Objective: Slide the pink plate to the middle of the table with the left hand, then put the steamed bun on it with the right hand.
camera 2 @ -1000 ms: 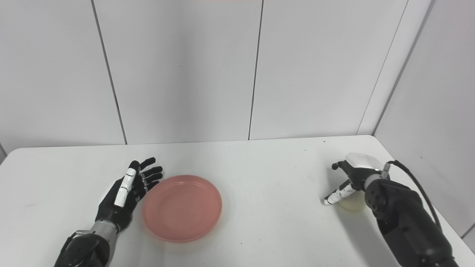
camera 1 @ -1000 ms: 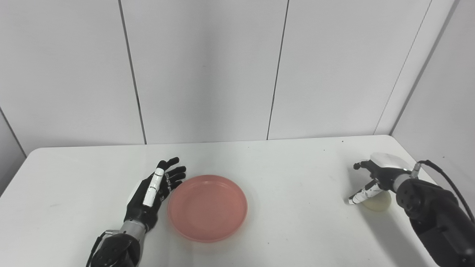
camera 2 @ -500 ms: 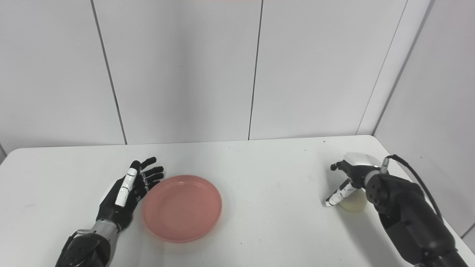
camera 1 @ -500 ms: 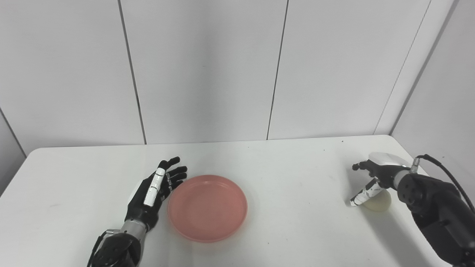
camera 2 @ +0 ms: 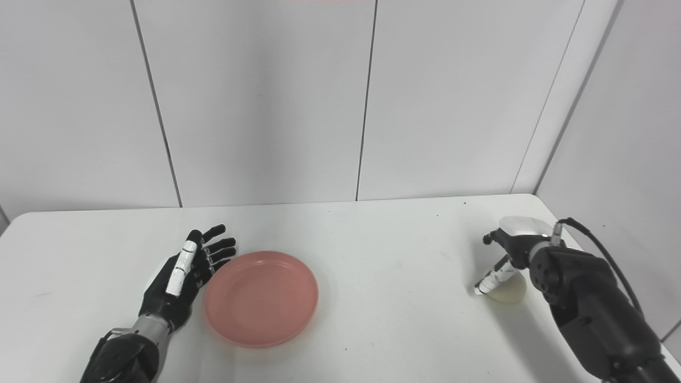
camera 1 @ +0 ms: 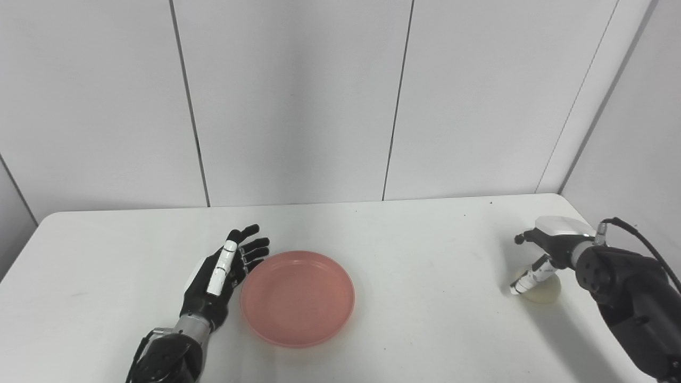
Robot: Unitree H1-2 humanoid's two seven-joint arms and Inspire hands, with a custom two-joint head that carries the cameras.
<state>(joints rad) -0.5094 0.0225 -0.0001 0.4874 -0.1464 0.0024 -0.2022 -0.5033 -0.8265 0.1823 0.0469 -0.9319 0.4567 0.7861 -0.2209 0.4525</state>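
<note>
Left eye view shows the right hand (camera 1: 548, 250) low at the far right of the table (camera 1: 425, 276), curled down over the steamed bun (camera 1: 542, 291), with one white-tipped finger reaching to the bun's left side. The rest of the fingers are hidden behind the wrist, so I cannot tell whether they have closed on it; the bun sits on the tabletop, not lifted.

The pink plate (camera 1: 297, 298) lies a little left of the table's middle, well apart from the bun. The left hand (camera 1: 221, 276) rests just beside its left rim, palm toward the plate, fingers spread and holding nothing.

To my eye the step in hand is the grasp. A soft, rounded bun wants fingers settled around both sides before any lift, and only light pressure, or it will squash or roll away towards the near edge. Then it should be carried level and lowered over the plate's centre.

The table is plain white with rounded corners and a few small dark specks. Pale panelled walls (camera 1: 298, 101) with dark vertical seams close in behind and on the right.
</note>
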